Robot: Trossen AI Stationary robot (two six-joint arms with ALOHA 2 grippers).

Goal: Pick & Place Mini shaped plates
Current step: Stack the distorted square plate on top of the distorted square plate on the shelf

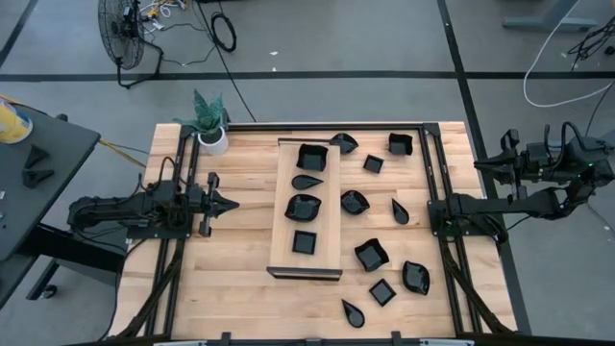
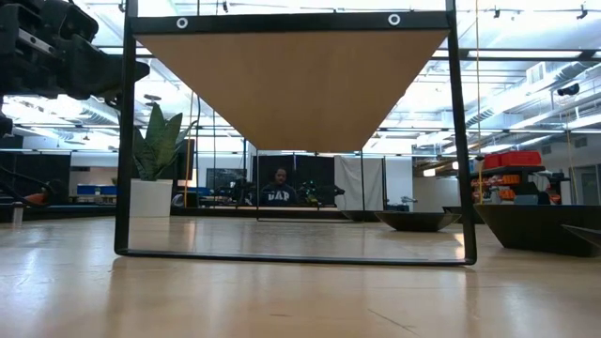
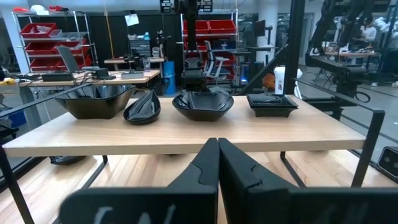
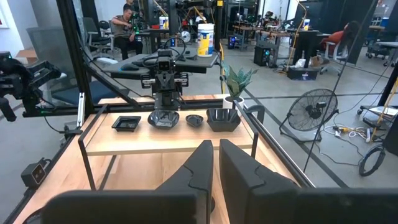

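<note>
We see a pale wood-plank table inside a black frame, on a grey floor crossed by dark lines. A long pale wooden board stands raised on a stand mid-table; four mini shaped plates sit in a row along it. The other black plates lie scattered on the table to the board's right, one teardrop near the front edge, one square at the far right corner. A small white pot with a green plant is at the far left corner. Left gripper hovers just left of the board, fingers pressed together, holding nothing. Right gripper waits at the table's right edge; its fingers show a narrow gap with nothing between them. Room: a standing fan and cables on the floor beyond the table, a dark side desk at left. From the left wrist we see red bins on shelves and workbenches. In the low view a seated person is far behind the table.
</note>
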